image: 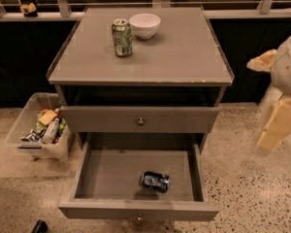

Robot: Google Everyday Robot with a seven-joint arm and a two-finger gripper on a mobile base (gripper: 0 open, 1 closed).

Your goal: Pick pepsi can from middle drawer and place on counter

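Note:
The pepsi can lies on its side in the open middle drawer, right of centre and near the front. The drawer is the cabinet's lowest tier and is pulled fully out. The counter is the grey cabinet top above it. My gripper hangs at the end of the white and cream arm at the right edge. It is beside the cabinet's right side, higher than the counter, well clear of the can and holding nothing I can see.
A green can and a white bowl stand at the counter's back left. A closed grey drawer front with a knob sits above the open one. A clear bin of packets stands on the floor at the left.

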